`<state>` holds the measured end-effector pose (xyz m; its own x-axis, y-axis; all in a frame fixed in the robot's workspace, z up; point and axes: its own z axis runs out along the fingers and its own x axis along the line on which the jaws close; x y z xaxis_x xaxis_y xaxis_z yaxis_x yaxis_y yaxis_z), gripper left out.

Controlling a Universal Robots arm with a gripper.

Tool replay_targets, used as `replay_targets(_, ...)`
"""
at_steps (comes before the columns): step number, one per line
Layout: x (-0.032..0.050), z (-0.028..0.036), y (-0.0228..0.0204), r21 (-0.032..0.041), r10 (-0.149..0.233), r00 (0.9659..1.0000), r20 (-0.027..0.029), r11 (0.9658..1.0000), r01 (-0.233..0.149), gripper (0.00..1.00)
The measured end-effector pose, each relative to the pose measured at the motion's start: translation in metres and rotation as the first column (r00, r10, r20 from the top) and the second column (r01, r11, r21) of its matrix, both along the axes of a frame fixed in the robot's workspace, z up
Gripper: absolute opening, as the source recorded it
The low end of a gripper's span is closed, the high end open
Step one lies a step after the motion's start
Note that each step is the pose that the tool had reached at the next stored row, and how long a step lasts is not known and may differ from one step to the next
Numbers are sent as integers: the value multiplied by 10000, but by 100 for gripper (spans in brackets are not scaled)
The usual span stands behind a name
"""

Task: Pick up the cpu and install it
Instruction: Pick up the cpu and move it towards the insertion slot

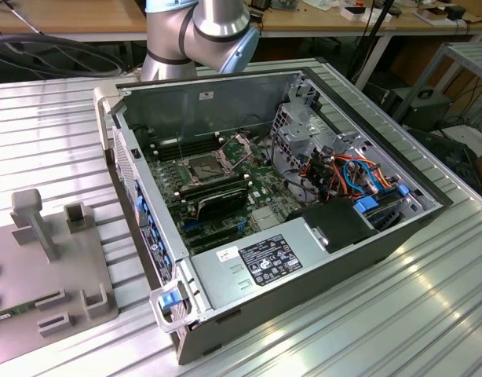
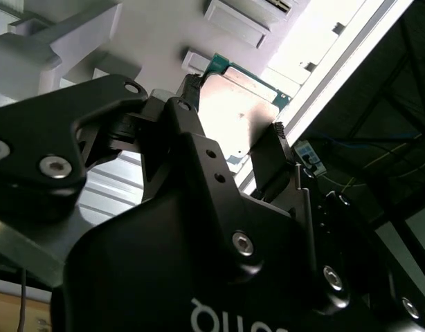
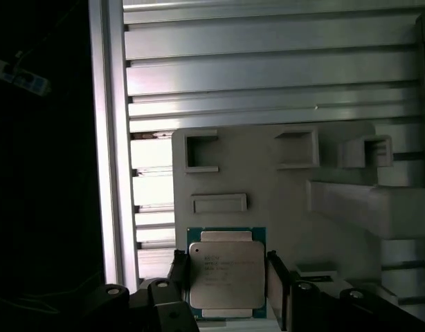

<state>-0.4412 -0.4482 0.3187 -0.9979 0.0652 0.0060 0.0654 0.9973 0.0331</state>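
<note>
Losing the arm [image 1: 202,27] past the exterior view's top edge and the grey fixture plate [image 1: 68,267] past its left. Tucking the flanks of the cpu [image 3: 226,271] behind the gripper [image 3: 226,280] in the first wrist view.

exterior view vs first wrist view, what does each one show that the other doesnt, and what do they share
Exterior view: the open computer case with its motherboard and the hinged socket, plus the arm behind the case. First wrist view: the cpu, with the gripper closed against two of its sides. Shared: the ribbed metal table and the pale grey fixture plate with its raised pockets.
</note>
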Motion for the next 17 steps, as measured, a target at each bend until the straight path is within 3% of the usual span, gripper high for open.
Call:
replay_targets(11,0,137,2,0,1,10000,0,10000,-1,55)
replay_targets(17,0,250,2,0,0,10000,0,10000,0,55)
